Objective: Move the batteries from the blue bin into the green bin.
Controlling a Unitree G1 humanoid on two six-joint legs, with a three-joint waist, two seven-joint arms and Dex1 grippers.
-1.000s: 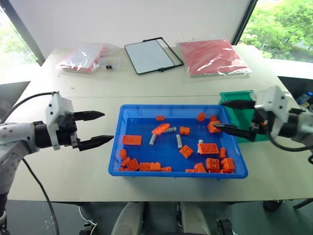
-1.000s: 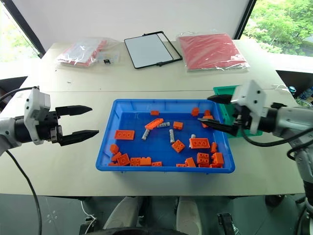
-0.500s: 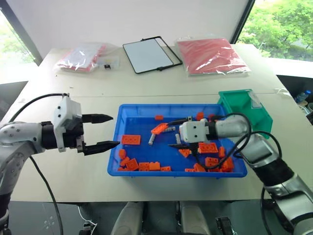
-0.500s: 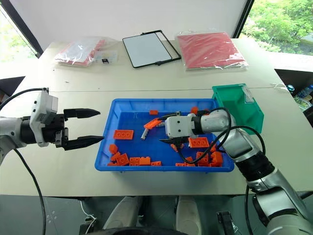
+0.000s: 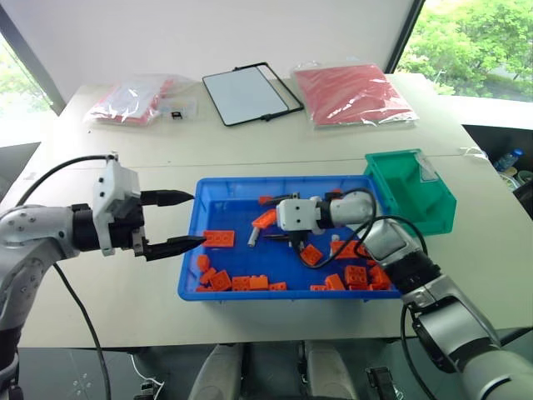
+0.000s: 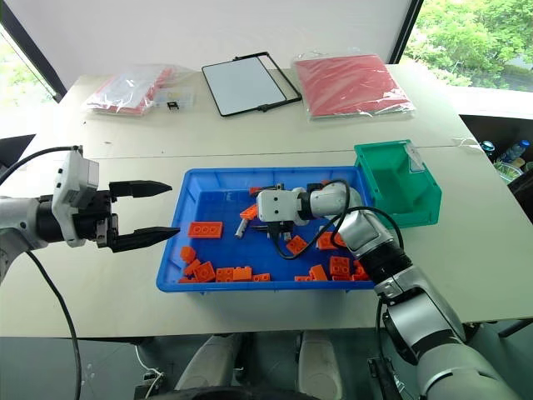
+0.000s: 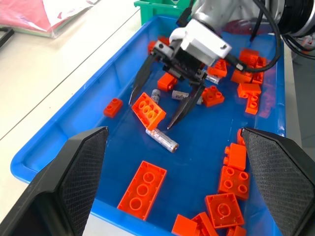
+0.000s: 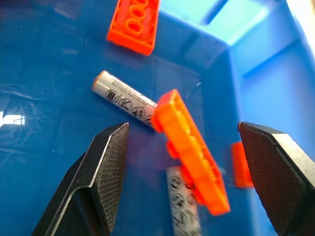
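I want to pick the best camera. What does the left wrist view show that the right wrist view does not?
Left wrist view alone: the right gripper from outside, jaws open over a battery, and a corner of the green bin.
Right wrist view alone: the battery's printed label, close up.
Both: the blue bin, that battery and the tilted orange brick.

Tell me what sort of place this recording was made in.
Probably an office or lab set up for robot trials: a pale table beside big windows onto trees, with a whiteboard and bagged supplies behind a blue bin of orange bricks.
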